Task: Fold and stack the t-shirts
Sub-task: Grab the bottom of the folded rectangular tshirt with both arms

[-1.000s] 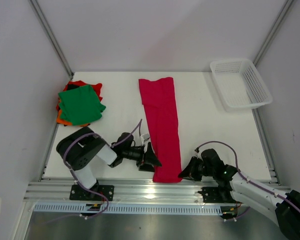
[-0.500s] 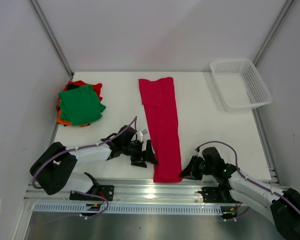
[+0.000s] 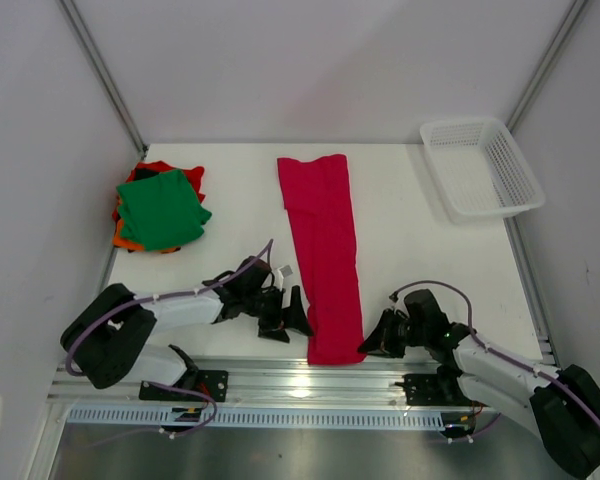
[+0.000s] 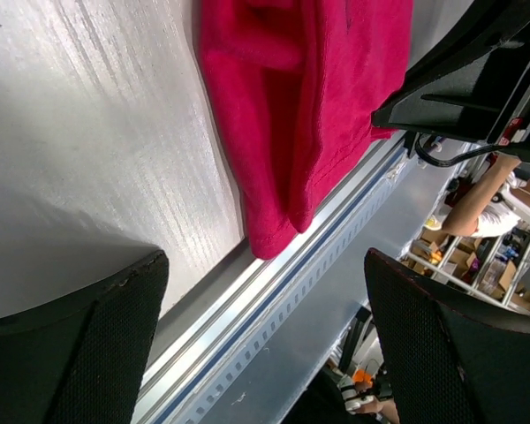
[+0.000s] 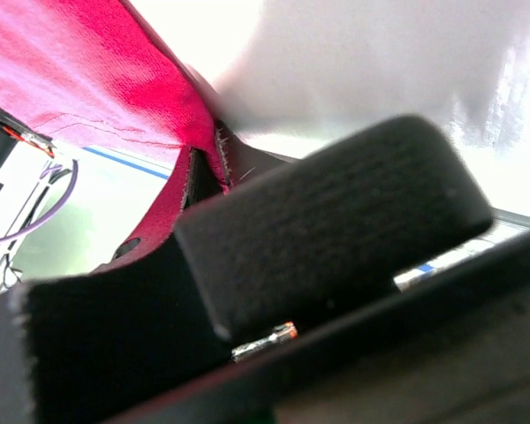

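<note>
Crimson t-shirt (image 3: 325,250) lies as a long strip mid-desk (image 3: 420,250), its end at the near edge. Right gripper (image 3: 372,345) is clamped on its near right corner. Left gripper (image 3: 301,313) is spread wide and empty beside the near left corner, probably lining up a matching pinch.

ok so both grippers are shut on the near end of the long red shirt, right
Only one is. The right gripper is shut on the near end of the long red shirt, but the left gripper is open beside it, holding nothing: the left wrist view shows its fingers spread apart with the cloth beyond them.
</note>
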Available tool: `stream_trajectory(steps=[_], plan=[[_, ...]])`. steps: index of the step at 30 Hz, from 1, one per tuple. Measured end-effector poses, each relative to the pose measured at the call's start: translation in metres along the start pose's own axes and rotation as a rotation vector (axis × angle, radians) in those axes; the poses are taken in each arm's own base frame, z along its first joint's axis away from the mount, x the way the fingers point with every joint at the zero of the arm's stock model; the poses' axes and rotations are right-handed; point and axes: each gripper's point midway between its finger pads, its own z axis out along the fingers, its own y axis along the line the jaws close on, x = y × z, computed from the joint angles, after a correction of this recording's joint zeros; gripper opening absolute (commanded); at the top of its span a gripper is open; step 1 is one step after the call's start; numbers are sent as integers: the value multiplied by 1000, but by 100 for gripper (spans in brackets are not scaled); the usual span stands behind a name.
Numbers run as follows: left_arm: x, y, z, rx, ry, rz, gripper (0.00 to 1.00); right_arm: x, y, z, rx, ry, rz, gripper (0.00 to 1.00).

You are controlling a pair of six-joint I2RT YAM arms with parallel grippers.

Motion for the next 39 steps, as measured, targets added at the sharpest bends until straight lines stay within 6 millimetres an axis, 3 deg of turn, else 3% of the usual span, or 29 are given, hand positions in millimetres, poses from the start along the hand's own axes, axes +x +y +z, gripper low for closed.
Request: stream_trajectory(steps=[24, 25, 29, 32, 39], plan=[[2, -30, 34, 77, 93, 19, 92, -4, 5, 5, -16, 13, -21, 11], [2, -30, 35, 77, 94, 18, 90, -5, 5, 5, -17, 13, -22, 11], [3, -27, 38, 62, 94, 8, 56, -5, 5, 5, -17, 13, -22, 11], [5, -23, 40, 49, 100, 0, 48, -5, 5, 6, -18, 12, -22, 11], [6, -21, 41, 48, 102, -3, 45, -6, 5, 6, -17, 11, -20, 11]])
